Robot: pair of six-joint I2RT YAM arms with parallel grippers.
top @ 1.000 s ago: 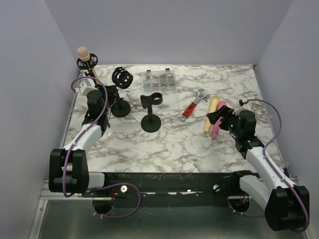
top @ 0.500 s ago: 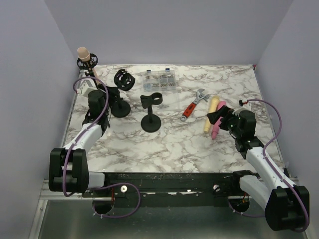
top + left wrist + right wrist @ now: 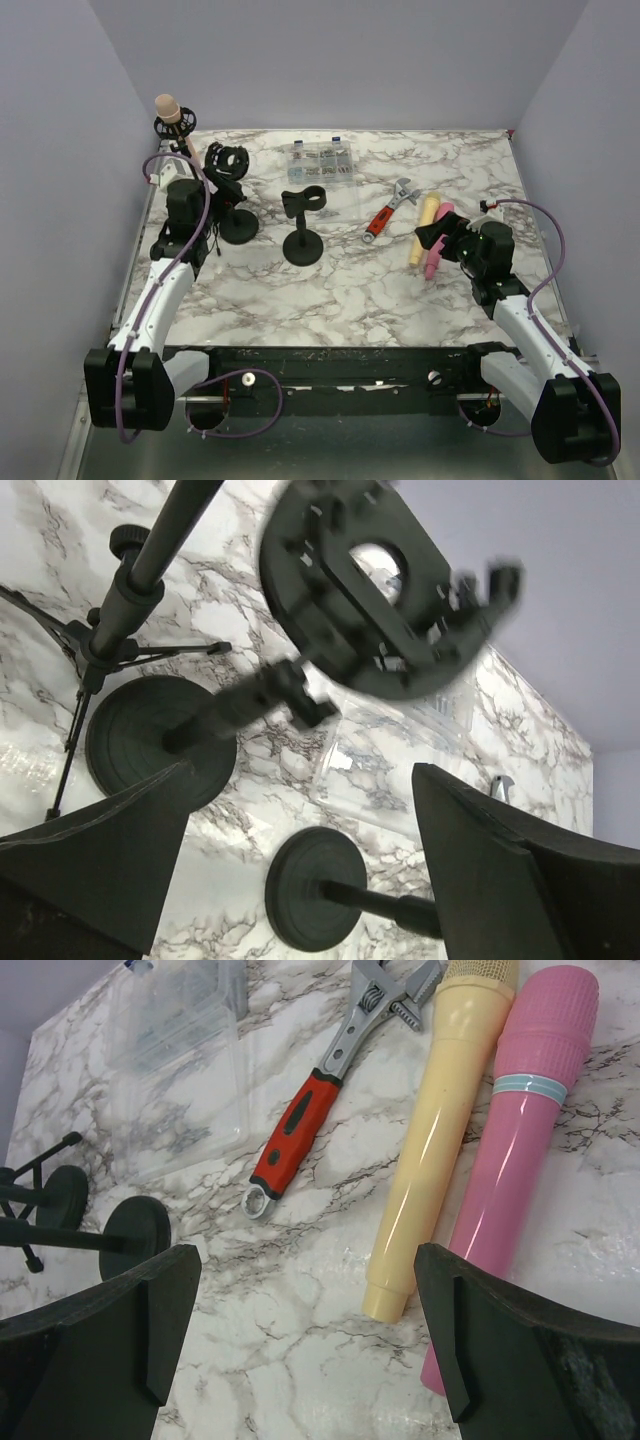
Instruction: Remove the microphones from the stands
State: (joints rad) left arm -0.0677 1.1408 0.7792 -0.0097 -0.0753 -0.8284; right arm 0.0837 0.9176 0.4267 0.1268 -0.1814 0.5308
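A tan-headed microphone (image 3: pixel 167 106) stands upright in the ring mount of a tripod stand (image 3: pixel 176 128) at the far left corner; only the tripod's pole (image 3: pixel 150 560) and legs show in the left wrist view. My left gripper (image 3: pixel 222 190) (image 3: pixel 300 780) is open and holds nothing. It is beside the leaning pole of an empty black shock-mount stand (image 3: pixel 226 162) (image 3: pixel 370 610), which looks blurred. My right gripper (image 3: pixel 432 240) (image 3: pixel 305 1260) is open above a cream microphone (image 3: pixel 435 1130) and a pink microphone (image 3: pixel 520 1150) lying flat.
A second empty clip stand (image 3: pixel 303 203) on a round base (image 3: pixel 320 890) stands mid-table. A red-handled wrench (image 3: pixel 388 212) (image 3: pixel 310 1125) and a clear parts box (image 3: pixel 322 160) (image 3: pixel 180 1060) lie behind. The enclosure wall is close on the left.
My left gripper has gone from nearly shut to wide open and its arm has pulled back. The shock-mount stand's head has swung left. The right arm has not moved.
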